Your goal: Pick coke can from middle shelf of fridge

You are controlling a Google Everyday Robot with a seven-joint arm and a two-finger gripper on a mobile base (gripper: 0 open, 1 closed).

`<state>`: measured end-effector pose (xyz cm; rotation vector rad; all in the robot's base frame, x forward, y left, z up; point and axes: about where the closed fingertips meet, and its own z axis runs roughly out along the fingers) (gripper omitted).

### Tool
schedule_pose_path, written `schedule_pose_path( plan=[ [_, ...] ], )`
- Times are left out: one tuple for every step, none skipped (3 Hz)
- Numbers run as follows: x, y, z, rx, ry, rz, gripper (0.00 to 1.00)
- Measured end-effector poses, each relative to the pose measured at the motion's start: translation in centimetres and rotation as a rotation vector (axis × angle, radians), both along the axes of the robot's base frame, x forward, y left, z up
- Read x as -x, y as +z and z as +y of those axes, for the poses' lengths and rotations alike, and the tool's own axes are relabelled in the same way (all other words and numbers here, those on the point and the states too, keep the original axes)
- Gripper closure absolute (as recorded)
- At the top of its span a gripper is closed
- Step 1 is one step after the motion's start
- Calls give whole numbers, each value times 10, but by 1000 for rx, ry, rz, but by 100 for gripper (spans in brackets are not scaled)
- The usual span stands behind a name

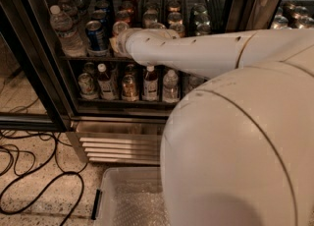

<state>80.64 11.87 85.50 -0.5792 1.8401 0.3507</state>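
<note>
The fridge [245, 4] stands open in front of me, with its ribbed grille [117, 144] below. My white arm reaches in at the level of the middle shelf [81, 58]. The gripper [117, 43] is at the arm's far end, right of a blue Pepsi can [96, 36], and the wrist hides most of it. A reddish can with a silver top [121, 25], likely the coke can, shows partly just above the wrist. Its label is hidden. More cans stand behind it.
A water bottle [64, 31] stands at the shelf's left end. Bottles [149, 82] fill the lower rack. The black door frame [37, 72] is on the left. Black cables [44, 190] lie on the floor. A white plastic bin [127, 198] sits below. My body [235, 161] fills the right.
</note>
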Motion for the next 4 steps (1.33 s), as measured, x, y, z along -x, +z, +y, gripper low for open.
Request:
schedule_pose_path(
  plan=[
    [-2,0,3,-19,0,13,100],
    [3,19,13,-73,7,20,100],
    [11,40,20,-100,18,8,100],
    [18,56,23,-108,24,2,100]
  ],
)
